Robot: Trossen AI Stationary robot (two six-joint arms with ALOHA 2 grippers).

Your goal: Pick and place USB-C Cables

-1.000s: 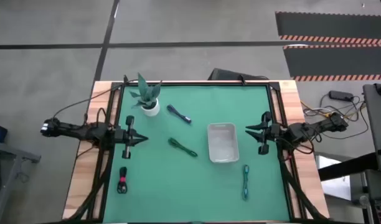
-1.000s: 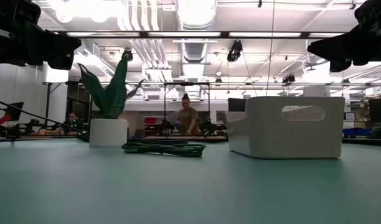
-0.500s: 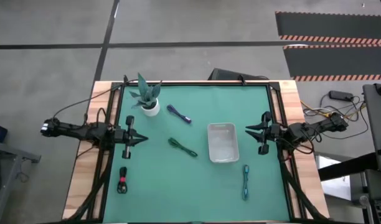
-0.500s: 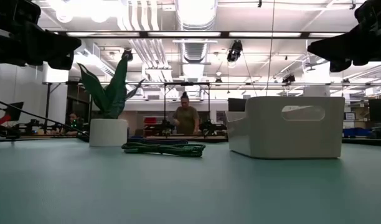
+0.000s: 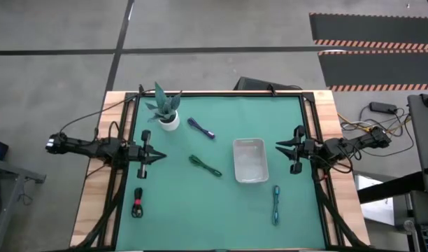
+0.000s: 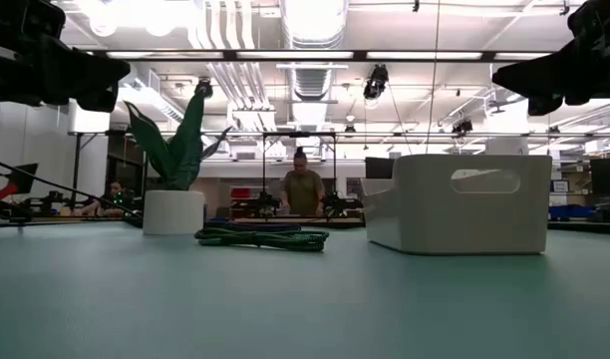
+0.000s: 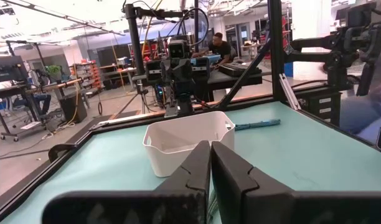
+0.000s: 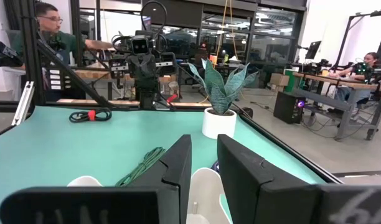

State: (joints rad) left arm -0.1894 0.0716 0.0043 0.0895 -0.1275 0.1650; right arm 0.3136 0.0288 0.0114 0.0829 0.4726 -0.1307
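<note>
Across the middle of the wooden-framed table lies a green mat, and over its two side edges the dark arms hang level, pointing at each other. On the mat's left edge the left gripper hovers above bare green, its fingers pressed nearly together with only a thin slit between them and nothing in them. Opposite, at the right edge, the right gripper also hangs in the air, its fingers slightly parted with a narrow gap and holding nothing. Right of centre stands the white tray, upright, between the two grippers but nearer the right one; in the low view its wall shows a slotted handle. Near the far left corner stands a potted plant in a white pot. All four cables lie loose on the mat, well apart: the dark navy cable just right of the plant, the dark green cable near the centre, left of the tray, the teal cable stretched out near the front right, beyond the tray's near end, and the black and red cable at the front left, close to the mat's edge. Behind the table in the low view a person stands at a bench.
</note>
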